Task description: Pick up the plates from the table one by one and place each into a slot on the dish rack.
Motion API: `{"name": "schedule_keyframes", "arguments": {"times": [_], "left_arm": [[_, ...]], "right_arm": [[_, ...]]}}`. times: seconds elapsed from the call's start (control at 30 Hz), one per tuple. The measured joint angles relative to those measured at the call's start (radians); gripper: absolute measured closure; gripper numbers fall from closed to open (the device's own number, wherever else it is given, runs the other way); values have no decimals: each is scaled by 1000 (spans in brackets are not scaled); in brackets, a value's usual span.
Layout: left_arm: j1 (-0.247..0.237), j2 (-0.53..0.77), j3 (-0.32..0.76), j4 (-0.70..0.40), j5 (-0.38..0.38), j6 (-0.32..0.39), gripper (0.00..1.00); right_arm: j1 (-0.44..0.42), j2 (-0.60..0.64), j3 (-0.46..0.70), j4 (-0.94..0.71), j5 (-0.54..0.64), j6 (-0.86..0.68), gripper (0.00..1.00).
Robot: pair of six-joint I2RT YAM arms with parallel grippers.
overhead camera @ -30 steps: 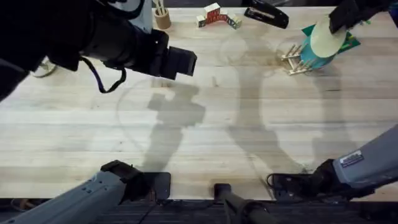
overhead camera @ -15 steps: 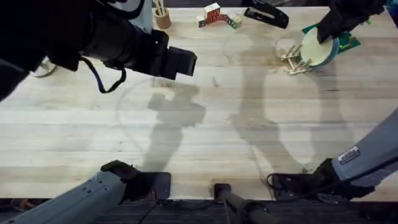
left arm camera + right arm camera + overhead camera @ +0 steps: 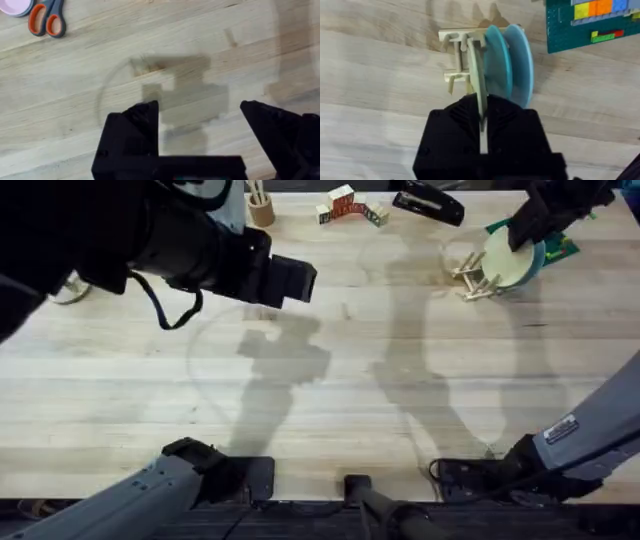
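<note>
While the left gripper (image 3: 200, 135) hangs idle above bare table (image 3: 330, 380), its jaws spread wide with nothing between them, scissors (image 3: 47, 20) and a pink dish (image 3: 15, 6) lie well off beyond its fingertips, and all the action is over at the right. A second ago the right gripper (image 3: 482, 132) held the cream-yellow plate (image 3: 477, 75) raised above the dish rack (image 3: 457, 55); since then it has come down, and over the last half second it has barely shifted. Now the plate stands on edge among the pegs, straight ahead of the gripper, whose jaws are closed on the plate's near rim. Just beyond it, on the side toward the green baseplate (image 3: 585, 25), the pale blue plate (image 3: 497, 62) and the teal plate (image 3: 520, 65) stand in their own slots. I'd judge this the last plate, seated and waiting only for the jaws to let go and back away without tipping it.
</note>
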Motion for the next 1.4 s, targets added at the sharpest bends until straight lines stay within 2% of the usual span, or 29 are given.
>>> {"name": "schedule_keyframes", "arguments": {"times": [0.1,0.2,0.7,0.9,1.0,1.07,1.2,1.3,1.33,1.4], "left_arm": [[0,0,0,0,0,0,7],[0,0,0,0,0,0,7],[0,0,0,0,0,0,7],[0,0,0,0,0,0,6],[0,0,0,0,0,0,7],[0,0,0,0,0,0,7],[0,0,0,0,0,4,8],[0,0,0,0,0,13,8],[0,0,0,0,0,15,8],[0,0,0,0,0,20,7]], "right_arm": [[0,0,0,0,-1,0,856],[0,0,0,1,-4,0,826],[12,-6,0,-6,-6,1,822],[36,-117,0,-26,-6,9,804],[49,-209,0,-51,-7,17,754],[60,-267,0,-72,-7,24,692],[96,-361,3,-103,-7,40,470],[133,-411,3,-139,-8,49,73],[146,-427,3,-152,-8,52,24],[170,-454,3,-185,-14,65,8]]}}
